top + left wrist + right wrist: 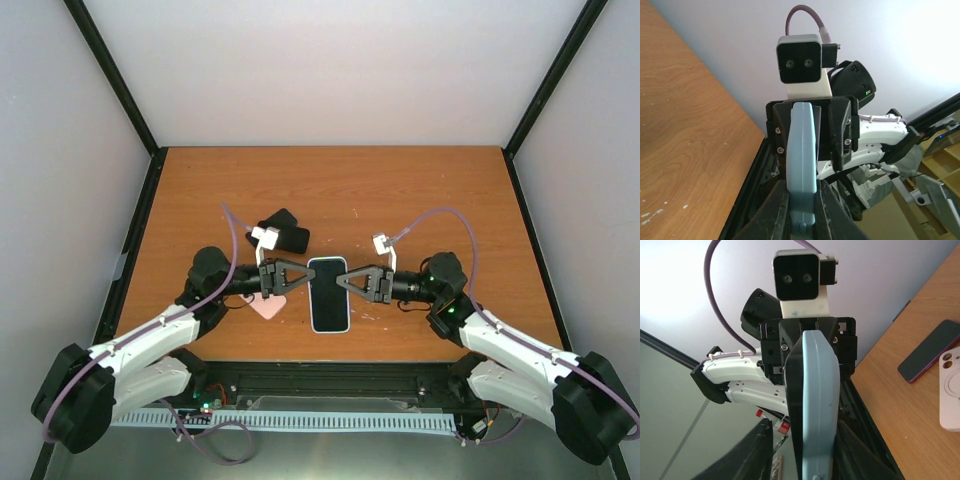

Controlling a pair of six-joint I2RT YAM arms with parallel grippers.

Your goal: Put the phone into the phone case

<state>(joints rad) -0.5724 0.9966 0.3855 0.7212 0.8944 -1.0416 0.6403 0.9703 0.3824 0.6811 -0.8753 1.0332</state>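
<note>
L fingers (774, 216) clamp phone (801, 150); R fingers (752, 456) straddle it.

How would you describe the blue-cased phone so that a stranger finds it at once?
On the wooden table, look at the near middle, where the left gripper and right gripper face each other. The phone in the light-blue case sits between their tips. Only it has a blue rim; the dark phone and pale case lie to its left.
</note>
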